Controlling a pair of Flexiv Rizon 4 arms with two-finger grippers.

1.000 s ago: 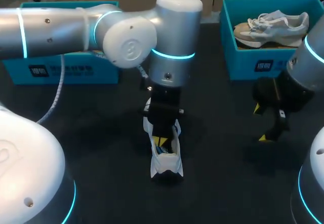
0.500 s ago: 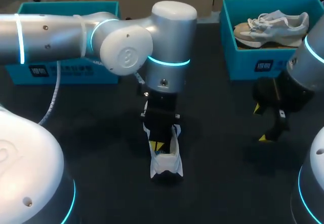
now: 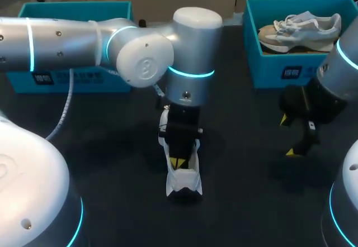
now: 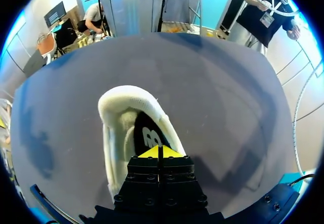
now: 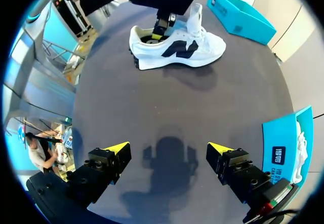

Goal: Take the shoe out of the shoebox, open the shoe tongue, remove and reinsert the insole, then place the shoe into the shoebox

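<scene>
Step in hand: You seemed to be at the insole stage, reaching into the white shoe [image 3: 182,175] for the insole [image 4: 145,133].
How to do it well: You would have wanted to pinch the insole at its heel edge and lift it along the length of the shoe. A sideways pull looked likely to tip or drag the shoe, since nothing else pinned it down.
Left shoebox [image 3: 72,79]: It sat at the far left of the table [image 3: 240,169], well apart from the shoe.
Left gripper [image 4: 161,152]: Its yellow tips were pressed together down inside the shoe's mouth, just above the dark insole. You could not tell whether any of the insole was caught between them.
Shoe: It stood upright on the middle of the table, outside both boxes.
Right gripper [image 5: 168,150]: Its fingers were spread wide and held nothing. It hung over bare table, well apart from the shoe.
Right shoebox [image 3: 279,74]: It held a second shoe [image 3: 302,28], lying beyond your right gripper.
</scene>
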